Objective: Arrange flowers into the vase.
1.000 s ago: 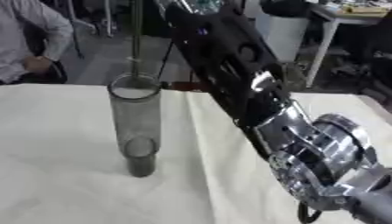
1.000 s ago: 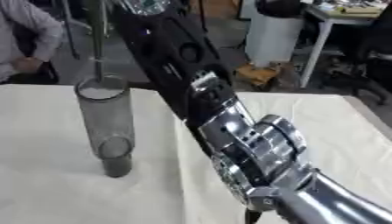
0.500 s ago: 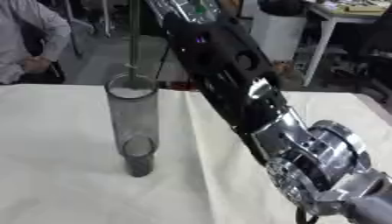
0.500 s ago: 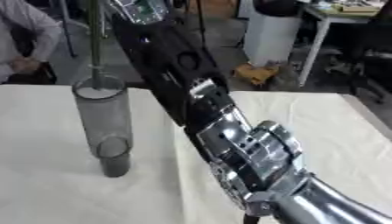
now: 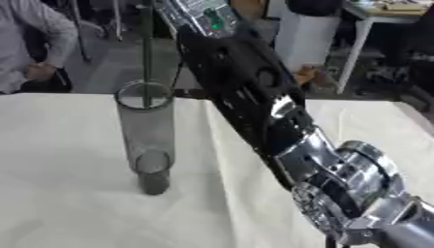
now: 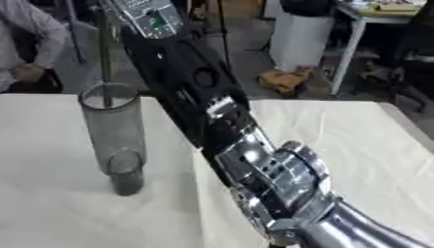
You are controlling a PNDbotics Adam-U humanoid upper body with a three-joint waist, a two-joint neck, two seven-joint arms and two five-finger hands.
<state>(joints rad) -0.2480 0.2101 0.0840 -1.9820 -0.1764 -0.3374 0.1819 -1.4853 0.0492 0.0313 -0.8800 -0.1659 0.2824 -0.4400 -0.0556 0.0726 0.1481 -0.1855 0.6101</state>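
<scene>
A tall grey see-through cylinder vase (image 5: 146, 126) stands upright on the white cloth (image 5: 68, 208), left of the middle, with a narrower dark base below its wide body. A thin green stem (image 5: 147, 48) drops straight down from the top edge into the vase mouth. My right arm (image 5: 254, 97) runs from the lower right corner up to the top edge. Only the silver back of its hand (image 5: 199, 12), with a small green light, shows there, just right of the stem. Where the stem is held lies out of view. No flower head shows.
The black and silver right arm crosses the table diagonally, close to the right of the vase. A person (image 5: 34, 43) sits beyond the table's far left edge. Behind the table are a white bin (image 5: 297, 29) and a desk (image 6: 373, 14).
The stem stays upright over the vase mouth. My right arm's silver elbow has sunk a little toward the lower left. The vase has not moved.
</scene>
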